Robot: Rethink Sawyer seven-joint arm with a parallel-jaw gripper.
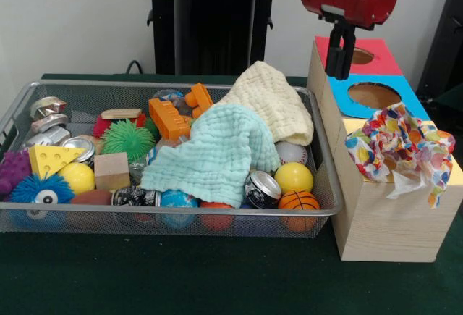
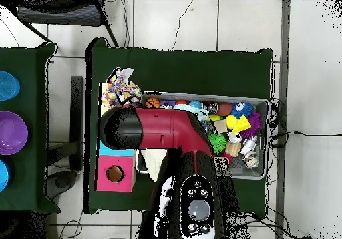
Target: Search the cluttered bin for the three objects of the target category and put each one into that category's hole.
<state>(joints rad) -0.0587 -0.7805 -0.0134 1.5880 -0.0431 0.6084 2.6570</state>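
Observation:
The wire mesh bin (image 1: 166, 85) sits on the green table, full of toys, balls and cans; it also shows in the overhead view (image 2: 264, 103). A heap of crumpled spotted wrappers (image 1: 401, 145) lies on top of the wooden box (image 1: 383, 221) over its yellow-surround end (image 1: 456, 174) and hides the hole there. The heap also shows in the overhead view (image 2: 120, 89). No spotted wrapper shows in the bin. My gripper (image 1: 338, 69) hangs empty above the box's left edge, behind the heap. My arm (image 2: 160, 129) hides it from overhead.
A mint cloth (image 1: 217, 152) and a cream cloth (image 1: 271, 101) drape over the bin's right half. The red-surround hole (image 1: 362, 56) is at the box's far end. A side table holds a purple bowl (image 2: 10, 133).

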